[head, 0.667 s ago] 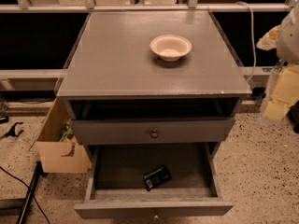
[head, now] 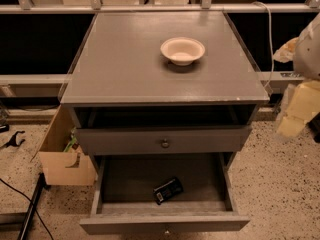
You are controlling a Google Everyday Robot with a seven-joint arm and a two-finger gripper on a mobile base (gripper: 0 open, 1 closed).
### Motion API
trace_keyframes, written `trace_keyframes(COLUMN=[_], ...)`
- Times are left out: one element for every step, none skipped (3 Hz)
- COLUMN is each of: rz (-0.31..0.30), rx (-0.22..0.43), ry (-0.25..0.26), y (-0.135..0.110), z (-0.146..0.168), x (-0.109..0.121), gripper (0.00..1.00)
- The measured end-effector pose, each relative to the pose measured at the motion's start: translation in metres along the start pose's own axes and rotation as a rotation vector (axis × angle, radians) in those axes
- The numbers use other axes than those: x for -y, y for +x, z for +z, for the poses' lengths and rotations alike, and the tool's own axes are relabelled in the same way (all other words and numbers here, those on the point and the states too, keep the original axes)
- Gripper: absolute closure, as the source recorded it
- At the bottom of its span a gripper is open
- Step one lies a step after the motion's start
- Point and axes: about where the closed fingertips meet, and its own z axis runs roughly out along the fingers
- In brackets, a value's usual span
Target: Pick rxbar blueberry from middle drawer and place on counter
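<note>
At far right, gripper (head: pixel 299 110) partly cropped

The robot's arm (head: pixel 310 46) shows only at the right edge of the camera view, as a rounded white housing held high and close to the lens. Just beneath it hangs the gripper (head: pixel 296 115), pale cream and blocky, slanting down and leftward, partly cut off by the edge
</note>
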Motion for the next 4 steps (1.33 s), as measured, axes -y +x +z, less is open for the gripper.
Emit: trace_keyframes(rz=[0.021,0.03,0.018,0.015], rx=[0.031,0.09,0.154,0.201], ry=[-0.022,-0.031,0.003,0.016], y=[0.003,0.005,0.004,0.001], z=[0.027,0.058,0.089,0.132], x=[-0.012,-0.025,-0.034,-0.048], gripper=[0.0,0.0,0.0,0.0])
